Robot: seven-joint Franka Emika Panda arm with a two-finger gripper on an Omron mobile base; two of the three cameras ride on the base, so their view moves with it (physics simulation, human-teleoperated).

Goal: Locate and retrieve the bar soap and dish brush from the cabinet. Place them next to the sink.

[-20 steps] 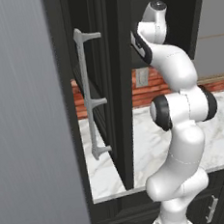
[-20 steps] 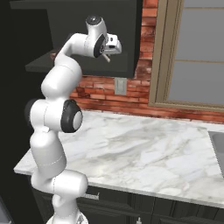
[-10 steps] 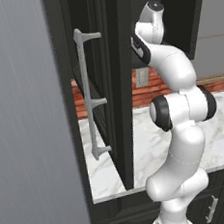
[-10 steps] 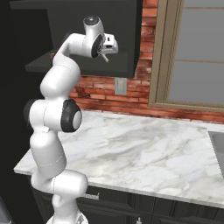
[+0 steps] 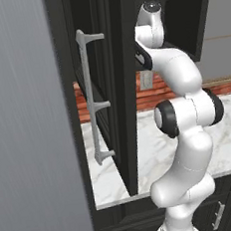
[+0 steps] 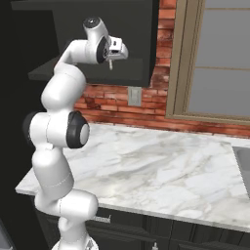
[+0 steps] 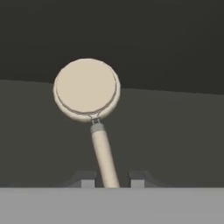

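Inside the cabinet (image 6: 97,44), the dish brush (image 7: 89,105) is held up off the dark shelf, its handle end between the fingers (image 7: 136,178), which look closed on it. Gripped so far from the head, it may pivot or slip when moved — or snag the cabinet edge.

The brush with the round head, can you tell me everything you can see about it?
The dish brush is pale cream all over, like wood or plastic. It has a flat round head, a small grey collar where the head joins, and a straight thin handle. It is held up inside the dark cabinet, head pointing away from the hand. The handle's near end runs down between the two dark fingertips of the gripper, which have closed in beside it. Its bristles cannot be seen.
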